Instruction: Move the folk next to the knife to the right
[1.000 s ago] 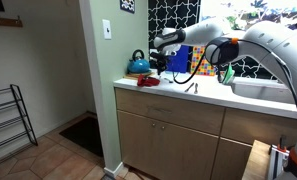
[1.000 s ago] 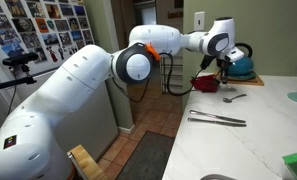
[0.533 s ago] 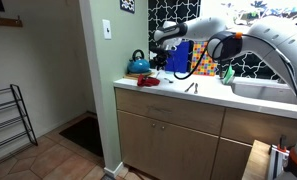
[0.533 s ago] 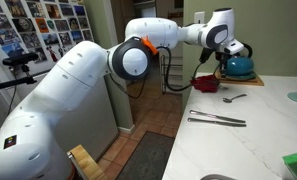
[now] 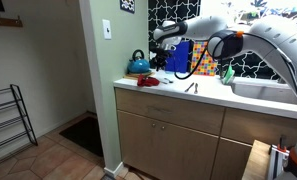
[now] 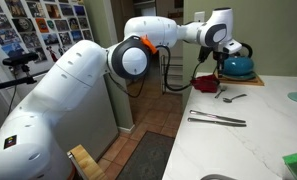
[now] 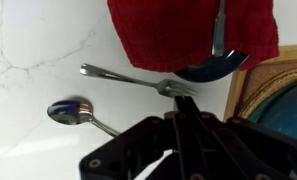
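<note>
A red cloth (image 7: 173, 35) lies beyond the gripper (image 7: 183, 97), a large spoon (image 7: 213, 66) on its edge. In the wrist view, a small spoon (image 7: 70, 110) lies left of the gripper and a teal kettle (image 7: 288, 115) right of it.

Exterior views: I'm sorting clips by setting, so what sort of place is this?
Most likely a home kitchen: a pale stone-look countertop over wooden cabinets, a teal kettle by the wall, and loose cutlery.

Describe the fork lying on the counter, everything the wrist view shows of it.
The fork is thin, shiny metal. It lies flat on the white marbled counter, with its handle pointing left in the wrist view. Its head is to the right, partly hidden behind the pincer. It sits just below the red cloth, and a spoon lies apart below it. The fork does not touch the cloth.
</note>
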Tool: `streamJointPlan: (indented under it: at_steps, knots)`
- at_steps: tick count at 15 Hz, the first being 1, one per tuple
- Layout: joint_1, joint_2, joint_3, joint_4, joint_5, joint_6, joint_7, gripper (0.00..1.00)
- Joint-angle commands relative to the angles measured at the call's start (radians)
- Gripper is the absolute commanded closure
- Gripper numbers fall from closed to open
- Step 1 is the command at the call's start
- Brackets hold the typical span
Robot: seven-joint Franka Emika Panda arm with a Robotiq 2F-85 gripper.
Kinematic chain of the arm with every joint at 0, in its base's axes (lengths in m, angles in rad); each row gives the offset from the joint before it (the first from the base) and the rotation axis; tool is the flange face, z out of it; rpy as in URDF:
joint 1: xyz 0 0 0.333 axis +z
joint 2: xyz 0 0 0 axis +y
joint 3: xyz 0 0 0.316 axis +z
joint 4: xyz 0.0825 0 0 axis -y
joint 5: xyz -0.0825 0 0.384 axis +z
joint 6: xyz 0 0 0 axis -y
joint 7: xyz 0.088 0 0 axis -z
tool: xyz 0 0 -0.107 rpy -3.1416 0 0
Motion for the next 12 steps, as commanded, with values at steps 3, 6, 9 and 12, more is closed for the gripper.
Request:
streamJointPlan:
  at_steps: [3,6,9,12]
  knots:
    - [-0.020,-0.031,0.049,-0.083,0.017,0.032,-0.271,0.99]
    - [-0.028,-0.051,0.069,-0.119,0.011,0.073,-0.456,0.99]
    - [-0.041,-0.086,0.081,-0.163,0.007,0.076,-0.648,0.99]
    - [-0.059,-0.125,0.096,-0.216,0.014,0.058,-0.829,0.99]
